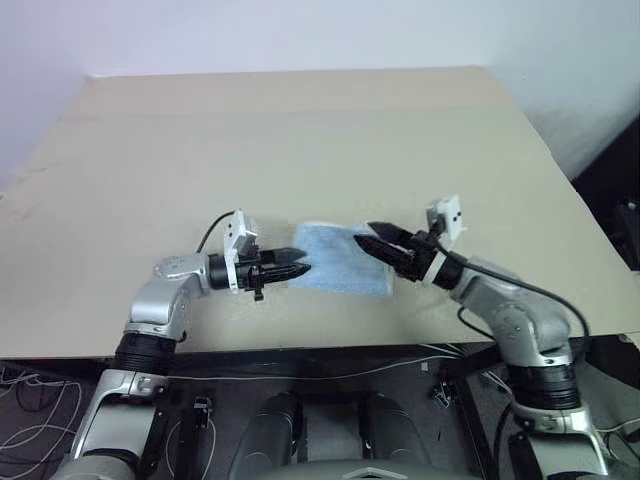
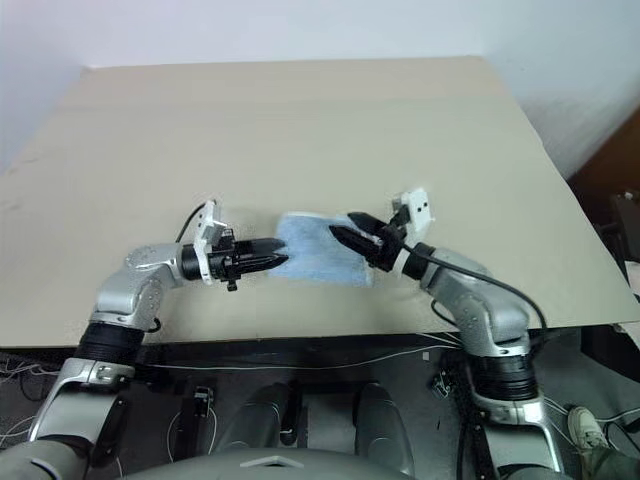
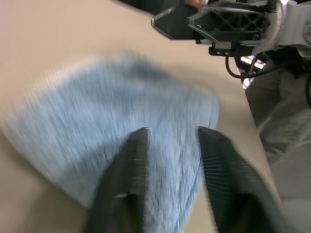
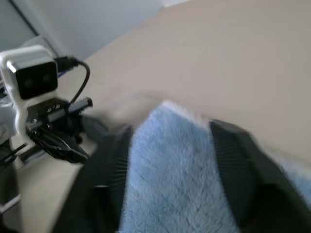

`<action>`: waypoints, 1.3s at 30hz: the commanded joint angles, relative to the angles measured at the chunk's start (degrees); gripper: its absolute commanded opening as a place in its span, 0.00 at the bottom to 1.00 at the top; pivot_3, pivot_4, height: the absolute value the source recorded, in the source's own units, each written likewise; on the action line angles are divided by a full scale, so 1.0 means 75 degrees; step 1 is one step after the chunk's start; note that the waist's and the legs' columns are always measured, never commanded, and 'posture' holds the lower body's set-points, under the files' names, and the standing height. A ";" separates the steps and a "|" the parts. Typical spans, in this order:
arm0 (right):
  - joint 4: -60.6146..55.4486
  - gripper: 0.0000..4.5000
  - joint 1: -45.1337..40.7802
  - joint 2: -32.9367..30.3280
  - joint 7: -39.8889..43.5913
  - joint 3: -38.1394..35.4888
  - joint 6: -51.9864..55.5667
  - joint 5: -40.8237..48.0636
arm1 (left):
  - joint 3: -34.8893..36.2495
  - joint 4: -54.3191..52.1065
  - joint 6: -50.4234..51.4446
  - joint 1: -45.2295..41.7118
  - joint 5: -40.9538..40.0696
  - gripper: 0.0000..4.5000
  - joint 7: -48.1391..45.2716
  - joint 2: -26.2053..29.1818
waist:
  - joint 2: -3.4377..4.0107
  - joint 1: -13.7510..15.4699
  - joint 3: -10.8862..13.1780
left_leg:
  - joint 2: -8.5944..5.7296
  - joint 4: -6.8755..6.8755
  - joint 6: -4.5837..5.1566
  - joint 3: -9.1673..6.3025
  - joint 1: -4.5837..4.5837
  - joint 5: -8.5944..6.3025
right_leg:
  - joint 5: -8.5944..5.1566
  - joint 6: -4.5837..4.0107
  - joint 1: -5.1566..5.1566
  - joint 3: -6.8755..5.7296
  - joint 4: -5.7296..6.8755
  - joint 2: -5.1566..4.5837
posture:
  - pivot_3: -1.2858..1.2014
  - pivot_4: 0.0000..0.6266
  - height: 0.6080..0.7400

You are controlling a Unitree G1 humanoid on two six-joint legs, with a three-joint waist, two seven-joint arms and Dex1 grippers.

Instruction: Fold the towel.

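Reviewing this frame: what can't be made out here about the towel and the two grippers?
- Towel, head views: too small to count its folded layers or find any mark.
- Towel's edges beside the left gripper and right gripper: covered by their fingers, so contact is unclear.
- Left wrist view: the towel is blurred; hems unreadable.
- Right wrist view: the towel's near part is hidden behind the fingers.

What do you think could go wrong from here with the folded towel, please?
1. The right tool sits open over the towel; pulling back could drag the cloth and undo the fold.
2. The left tool is open at the towel's other edge and might snag the soft pile.
3. The towel lies close to the table's near edge, so a nudge may push it off.
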 commanded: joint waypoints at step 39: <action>0.5190 0.71 -0.2555 0.0050 0.1356 0.0211 0.3826 -0.0162 | 0.0485 -0.0069 -0.2182 0.0951 0.0513 1.00 0.1072 0.0230 | -0.0005 -0.0295 -0.0002 | 0.0027 0.0000 0.0000 0.0015 0.0048 -0.0001 | 0.0017 -0.0031 0.0021 0.0022 0.0014 0.0030 | 0.52 0.24 1.00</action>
